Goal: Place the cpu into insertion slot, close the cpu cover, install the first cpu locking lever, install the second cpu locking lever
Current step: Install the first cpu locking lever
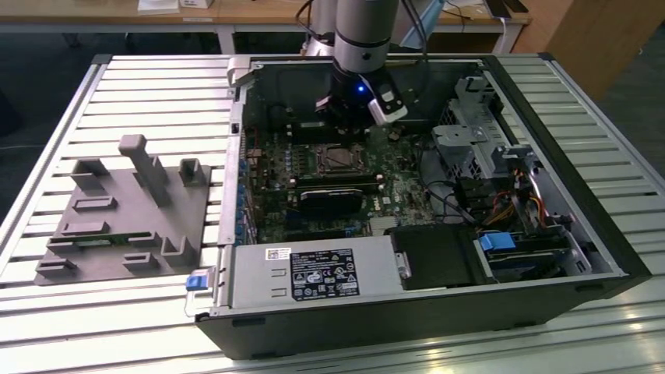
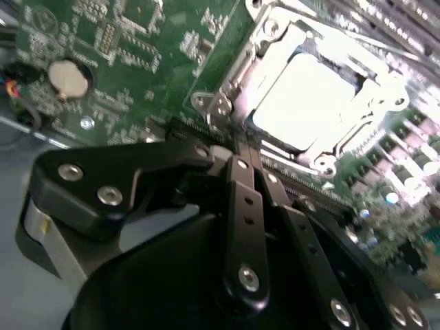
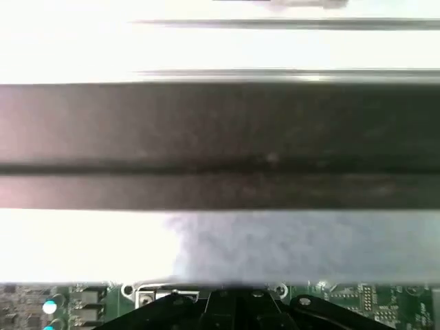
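CPU point(image 2: 309, 96) seated in the insertion slot point(image 1: 338, 158), its pale metal face showing bright through the cut-out of the cpu cover point(image 2: 275, 41), which lies closed flat over it in the second wrist view. The slot sits on the green motherboard point(image 1: 280, 167) inside the open computer case point(image 1: 416, 312), which lies on its side on the slatted worktop point(image 1: 135, 86).

Contents of the case: a black heatsink block point(image 1: 330, 201) just beside the slot, toward the worktop's near edge; a power supply with a label point(image 1: 311, 274) along the case's near wall; a drive cage point(image 1: 473, 144) and bundled cables point(image 1: 519, 206) at the exterior view's right.

Gripper point(image 1: 348, 117) hangs inside the case above the board, just beyond the slot toward the case's far wall. Its black fingers point(image 2: 240, 199) lie close together with nothing between them. The finger ends stand just beside the edge of the cover; contact cannot be judged.

Open board is narrow around the slot, bounded by the far wall and the heatsink block.

A grey fixture tray point(image 1: 124, 210) rests on the worktop at the exterior view's left, close beside the case.
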Available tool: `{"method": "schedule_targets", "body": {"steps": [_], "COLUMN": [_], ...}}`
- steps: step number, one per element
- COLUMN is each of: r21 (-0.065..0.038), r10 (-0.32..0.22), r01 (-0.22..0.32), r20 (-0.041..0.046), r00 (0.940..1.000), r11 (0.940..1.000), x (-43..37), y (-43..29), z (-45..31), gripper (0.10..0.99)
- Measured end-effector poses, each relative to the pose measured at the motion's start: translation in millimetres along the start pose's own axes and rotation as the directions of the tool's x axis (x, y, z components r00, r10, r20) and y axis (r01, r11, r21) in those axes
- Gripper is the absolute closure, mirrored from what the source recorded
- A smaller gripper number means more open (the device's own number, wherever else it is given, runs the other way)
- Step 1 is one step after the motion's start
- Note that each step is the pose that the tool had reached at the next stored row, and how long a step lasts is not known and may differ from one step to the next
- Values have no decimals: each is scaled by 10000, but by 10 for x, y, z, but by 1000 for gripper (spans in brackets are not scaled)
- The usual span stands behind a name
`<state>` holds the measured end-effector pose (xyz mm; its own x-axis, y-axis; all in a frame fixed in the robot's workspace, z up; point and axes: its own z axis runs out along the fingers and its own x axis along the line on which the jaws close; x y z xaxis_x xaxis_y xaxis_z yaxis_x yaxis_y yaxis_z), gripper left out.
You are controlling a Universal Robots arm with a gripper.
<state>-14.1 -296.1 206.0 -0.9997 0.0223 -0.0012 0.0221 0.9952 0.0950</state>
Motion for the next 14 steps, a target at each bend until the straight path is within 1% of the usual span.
{"method": "schedule_targets", "body": {"steps": [3,14], "r21": [2,3], "r10": [0,2], "r01": [0,-2], "r20": [0,0], "r00": [10000,10000], "r11": [10000,10000], "x": [0,-1], "y": [5,-21], "z": [-51,-56], "gripper": [980,980]}}
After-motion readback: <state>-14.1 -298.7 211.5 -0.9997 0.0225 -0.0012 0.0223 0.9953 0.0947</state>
